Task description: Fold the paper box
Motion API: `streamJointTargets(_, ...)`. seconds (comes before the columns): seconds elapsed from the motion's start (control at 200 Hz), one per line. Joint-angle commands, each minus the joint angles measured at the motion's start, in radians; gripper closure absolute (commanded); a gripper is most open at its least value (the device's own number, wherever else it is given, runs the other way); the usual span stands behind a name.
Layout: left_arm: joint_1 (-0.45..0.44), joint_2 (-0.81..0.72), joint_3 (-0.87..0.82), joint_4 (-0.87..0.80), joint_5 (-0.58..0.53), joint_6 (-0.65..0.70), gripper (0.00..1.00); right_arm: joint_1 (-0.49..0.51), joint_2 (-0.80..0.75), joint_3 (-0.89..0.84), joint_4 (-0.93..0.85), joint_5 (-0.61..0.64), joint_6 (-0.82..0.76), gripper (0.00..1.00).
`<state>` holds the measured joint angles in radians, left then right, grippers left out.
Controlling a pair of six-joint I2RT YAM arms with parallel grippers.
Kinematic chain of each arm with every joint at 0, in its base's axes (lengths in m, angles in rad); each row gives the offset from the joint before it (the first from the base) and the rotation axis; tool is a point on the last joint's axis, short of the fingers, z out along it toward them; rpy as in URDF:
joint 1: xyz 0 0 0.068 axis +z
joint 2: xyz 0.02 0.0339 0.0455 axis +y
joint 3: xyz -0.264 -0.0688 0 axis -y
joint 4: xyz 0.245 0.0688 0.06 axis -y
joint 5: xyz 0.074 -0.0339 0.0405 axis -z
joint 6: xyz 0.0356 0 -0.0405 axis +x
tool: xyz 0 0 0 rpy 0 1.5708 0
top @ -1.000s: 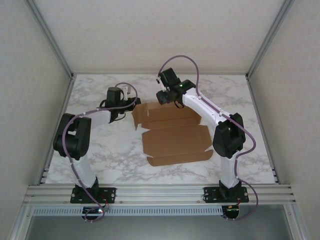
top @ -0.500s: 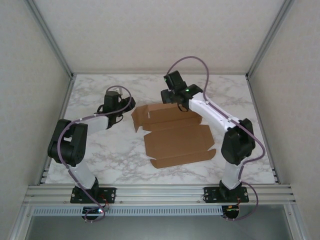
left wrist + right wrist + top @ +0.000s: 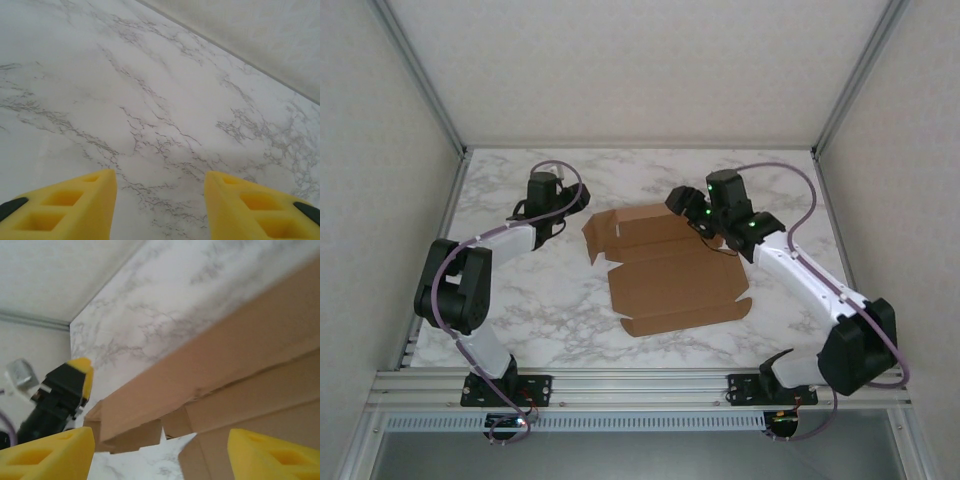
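Sitting at ten o'clock from the paper box (image 3: 670, 275), the left gripper (image 3: 160, 200) is showing its yellow fingers (image 3: 75, 205) spread apart over the bare marble table (image 3: 150, 90) in its wrist view; from above those fingers are too small to make out. The box is lying opened out near the table's centre, plain brown, creases and slots showing, its far panel looking raised. At one o'clock of the box, the right gripper (image 3: 678, 200) is covering the far right corner from above; whether it is touching I cannot tell. Its wrist view is showing the jaws standing wide apart with nothing between them, and the raised far panel is running across and getting cut off at the right edge.
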<state>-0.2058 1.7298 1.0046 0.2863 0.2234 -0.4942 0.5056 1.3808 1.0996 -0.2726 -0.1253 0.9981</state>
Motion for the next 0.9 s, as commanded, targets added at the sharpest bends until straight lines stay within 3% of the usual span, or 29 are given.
streamJointTargets(0.0,0.008,-0.037,0.012,-0.022,0.007,-0.007,0.5,-0.046,0.022,-0.072,0.211,-0.119,0.209,0.27)
streamJointTargets(0.25,0.017,-0.056,0.011,-0.044,0.002,0.003,0.5,-0.123,0.079,-0.16,0.358,-0.133,0.287,0.28)
streamJointTargets(0.466,0.018,-0.049,0.005,-0.035,0.026,0.0,0.5,-0.125,0.154,-0.196,0.522,-0.159,0.351,0.45)
streamJointTargets(0.896,0.023,-0.131,-0.034,-0.161,-0.019,0.106,0.52,-0.131,0.163,-0.253,0.622,-0.157,0.417,0.82)
